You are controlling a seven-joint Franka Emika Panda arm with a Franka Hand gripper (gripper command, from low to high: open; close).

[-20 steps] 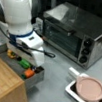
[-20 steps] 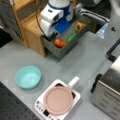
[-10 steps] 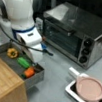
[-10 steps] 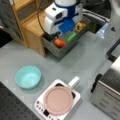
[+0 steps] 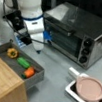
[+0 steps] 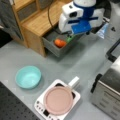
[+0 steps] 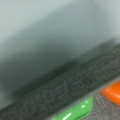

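Note:
In a front view my gripper (image 5: 38,50) hangs at the end of the white arm, just above the far wall of an open grey drawer (image 5: 36,75). Inside the drawer lie a yellow pepper (image 5: 12,52), a green vegetable (image 5: 23,62) and an orange carrot (image 5: 29,72). The gripper touches none of them. In a front view the arm's blue-and-white hand (image 6: 80,26) covers the fingers, with the carrot (image 6: 59,43) and the green vegetable (image 6: 70,38) beside it. The wrist view looks along the drawer wall (image 7: 75,87), past the green vegetable (image 7: 75,112) and the carrot (image 7: 112,92); no fingers show.
A toaster oven (image 5: 77,32) stands behind the arm. A pink pan (image 5: 89,88) sits on a white hotplate (image 6: 40,106). A teal bowl (image 6: 28,76) rests on the grey table. The drawer belongs to a wooden cabinet (image 5: 0,83).
The gripper has shifted a little towards the back, from over the drawer's inside to its far wall. The vegetables have not moved.

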